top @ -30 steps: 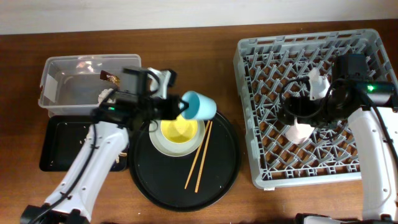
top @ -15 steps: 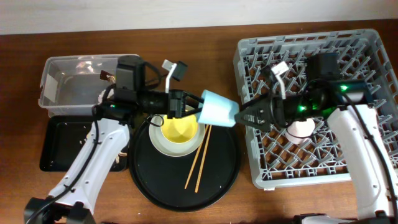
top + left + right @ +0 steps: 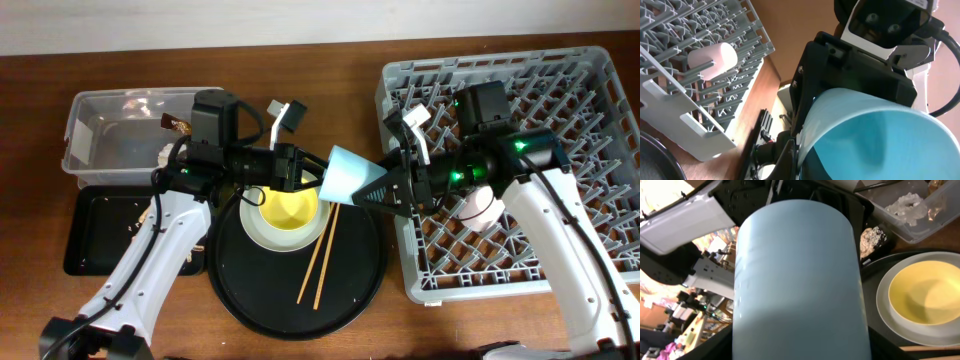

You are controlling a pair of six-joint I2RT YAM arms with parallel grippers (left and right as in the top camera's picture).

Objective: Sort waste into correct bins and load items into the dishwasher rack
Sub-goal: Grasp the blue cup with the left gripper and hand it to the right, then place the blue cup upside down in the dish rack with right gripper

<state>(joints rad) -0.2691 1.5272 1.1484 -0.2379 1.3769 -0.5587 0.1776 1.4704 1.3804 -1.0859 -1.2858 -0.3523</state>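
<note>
— Progress?
— Nearest me, left of the rack [image 3: 500, 57], chopsticks [image 3: 322, 250], bowl [image 3: 290, 210] and plate [image 3: 257, 233] are not yet loaded. A pink cup [image 3: 480, 210] lies inside the rack. Beyond, tissue [image 3: 905, 205] sits in the clear box [image 3: 100, 135].
— The blue cup [image 3: 345, 175]?
— Airborne just left of the rack, axis level, base toward it, mouth away. Left gripper [image 3: 310, 177] clenched on the rim; right gripper [image 3: 385, 188] straddles the base, and I cannot tell if it grips.

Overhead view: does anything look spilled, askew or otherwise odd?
Nothing looks spilled or damaged. The light blue cup hangs sideways in mid-air between the left gripper and the right gripper, apparently a handover. The pink cup seems to lie on its side in the dishwasher rack.
</note>
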